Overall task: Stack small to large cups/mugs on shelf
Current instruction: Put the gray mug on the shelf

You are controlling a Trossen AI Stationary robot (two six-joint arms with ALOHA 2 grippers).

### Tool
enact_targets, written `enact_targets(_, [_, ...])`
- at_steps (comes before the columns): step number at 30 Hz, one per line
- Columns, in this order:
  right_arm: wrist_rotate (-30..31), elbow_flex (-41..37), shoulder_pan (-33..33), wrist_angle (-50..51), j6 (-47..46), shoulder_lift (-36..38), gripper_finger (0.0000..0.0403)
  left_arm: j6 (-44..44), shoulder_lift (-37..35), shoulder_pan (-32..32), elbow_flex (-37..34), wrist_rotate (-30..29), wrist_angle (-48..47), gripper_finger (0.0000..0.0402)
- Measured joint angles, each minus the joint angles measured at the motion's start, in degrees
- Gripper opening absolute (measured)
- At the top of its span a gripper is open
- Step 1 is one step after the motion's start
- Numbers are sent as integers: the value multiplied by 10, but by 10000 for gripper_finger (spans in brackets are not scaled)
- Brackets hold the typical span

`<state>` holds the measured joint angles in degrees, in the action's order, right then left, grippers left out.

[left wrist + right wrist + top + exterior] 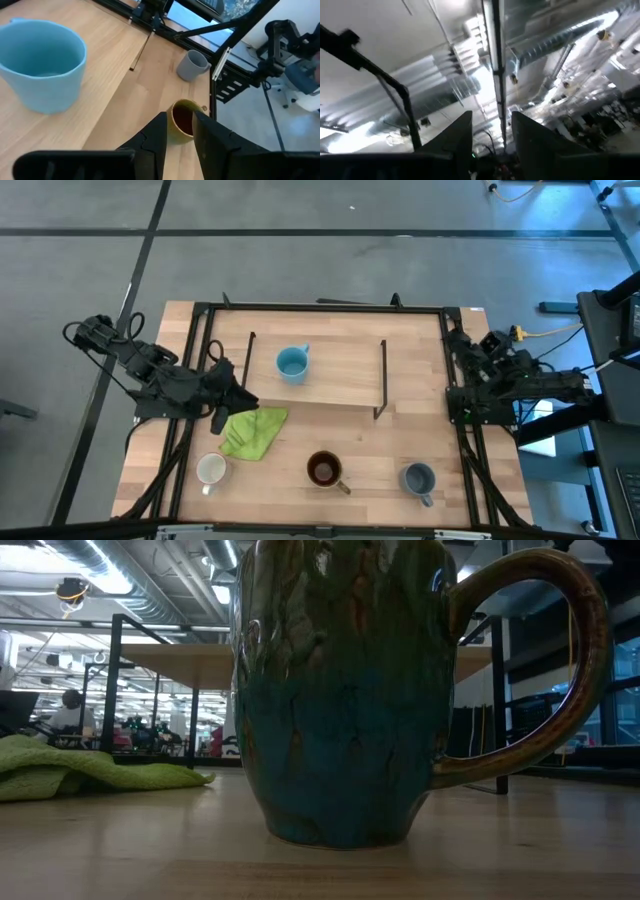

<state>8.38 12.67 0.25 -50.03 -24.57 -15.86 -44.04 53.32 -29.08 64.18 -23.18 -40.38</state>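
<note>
The left gripper [222, 392] hangs at the shelf's 8 o'clock corner, its jaws parted by a narrow gap and gripping nothing; it is well above the crumpled green cloth [252, 431] lying at its 5 o'clock. The right gripper [491, 131] sits folded at the tabletop's 3 o'clock edge, tilted up toward the ceiling, jaws likewise parted and empty.

The low rectangular light-wood shelf with thin black wire ends [340, 385] lies with its long axis running 9 to 3 o'clock across the far half of the light-wood tabletop [370, 450]. On it, toward the 9 o'clock end, the light blue mug [291, 364] stands upright, handle toward 1 o'clock.

Along the near edge three mugs stand upright, well apart: the white mug [210, 470] with handle toward 6 o'clock, the larger brown mug with dark inside [323, 469] with handle toward 4 o'clock, and the grey-blue mug [417, 478] with handle toward 5 o'clock.
</note>
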Motion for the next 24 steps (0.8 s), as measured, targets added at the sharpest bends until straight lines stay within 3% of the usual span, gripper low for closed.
enact_targets(3, [-97, 49, 1, 11, 15, -32, 138, -4, 0, 0, 0, -2, -2, 86])
enact_targets(6, [-119, 132, 1, 120, 17, -83, 138, -4, 0, 0, 0, -16, -13, 86])
enact_targets(12, [19, 400, 0, 724, -5, -234, 138, -4, 0, 0, 0, -26, -30, 86])
enact_targets(14, [38, 489, 2, 907, -43, -288, 138, -4, 0, 0, 0, -27, -30, 86])
enact_targets(17, [32, 587, 24, 1072, -101, -355, 138, -4, 0, 0, 0, -27, -38, 86])
enact_targets(20, [26, 652, 60, 1173, -162, -399, 138, -4, 0, 0, 0, -30, -52, 86])
enact_targets(24, [15, 663, 136, 1370, -322, -430, 138, -4, 0, 0, 0, -46, -68, 86])
